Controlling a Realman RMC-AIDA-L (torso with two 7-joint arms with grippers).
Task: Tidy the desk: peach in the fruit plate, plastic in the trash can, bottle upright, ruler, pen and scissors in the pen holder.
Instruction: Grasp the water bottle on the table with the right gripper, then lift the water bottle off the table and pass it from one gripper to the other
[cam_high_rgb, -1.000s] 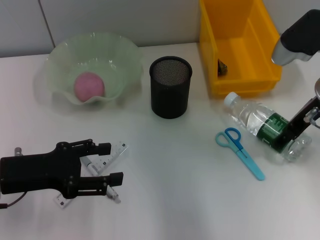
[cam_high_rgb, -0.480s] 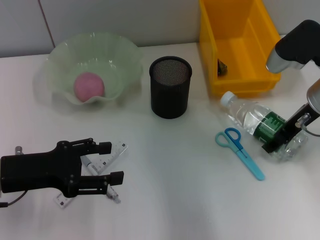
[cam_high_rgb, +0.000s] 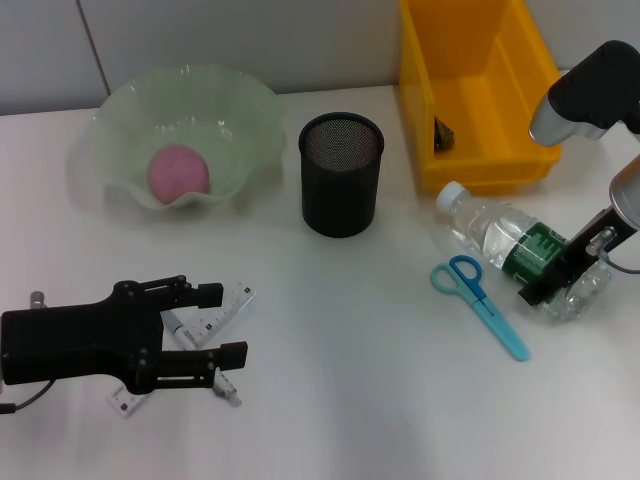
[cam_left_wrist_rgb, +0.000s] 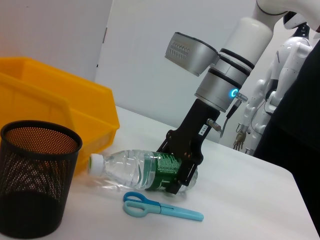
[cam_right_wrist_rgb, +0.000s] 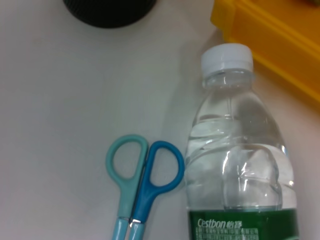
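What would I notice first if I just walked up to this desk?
Probably the bright yellow plastic bin at the back right. In front of it, the right gripper is clamped on a clear water bottle with a green label lying beside blue scissors. A pink peach sits in the pale green wavy plate at the back left.

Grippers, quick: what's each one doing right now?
Left gripper: open, over the ruler, holding nothing.
Right gripper: shut on the lying bottle.
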